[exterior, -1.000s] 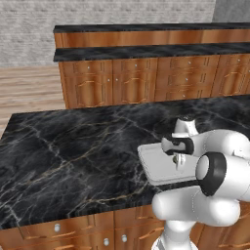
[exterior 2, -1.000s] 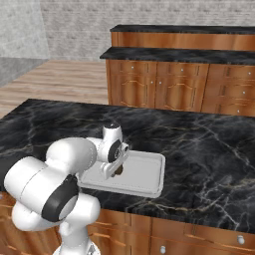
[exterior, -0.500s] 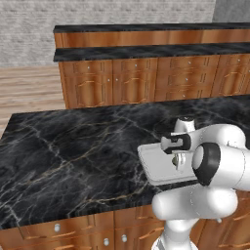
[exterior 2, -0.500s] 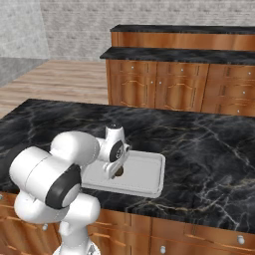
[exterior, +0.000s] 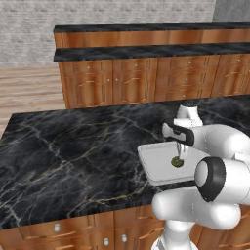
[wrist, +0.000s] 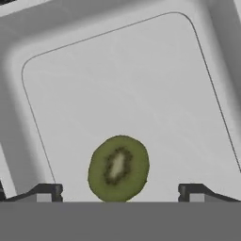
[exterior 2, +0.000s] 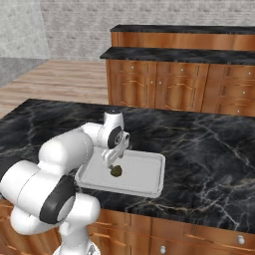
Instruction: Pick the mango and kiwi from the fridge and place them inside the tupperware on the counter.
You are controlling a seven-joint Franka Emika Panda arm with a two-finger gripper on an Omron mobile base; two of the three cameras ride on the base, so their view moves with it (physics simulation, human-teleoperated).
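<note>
The kiwi (wrist: 118, 168), cut face up and green, lies on the floor of the light-grey tupperware (wrist: 117, 94). My gripper (wrist: 120, 190) hangs just over it, open, with its fingertips (wrist: 47, 190) well apart on either side and not touching the fruit. In the base views the kiwi (exterior: 177, 161) (exterior 2: 117, 171) sits in the tupperware (exterior: 149, 166) (exterior 2: 144, 174) on the black marble counter (exterior: 73, 156) (exterior 2: 209, 149), directly below the gripper (exterior: 178, 152) (exterior 2: 113, 160). The mango and the fridge are out of view.
A long two-tiered back counter (exterior: 146, 73) (exterior 2: 189, 64) with brown wooden cabinets runs across the far side. Wooden floor (exterior: 29, 93) lies to the left. Black marble stretches left of the tupperware in the left base view.
The jaws have opened from shut, and the kiwi they held now rests free in the tupperware. The arm's elbow has swung slightly.
</note>
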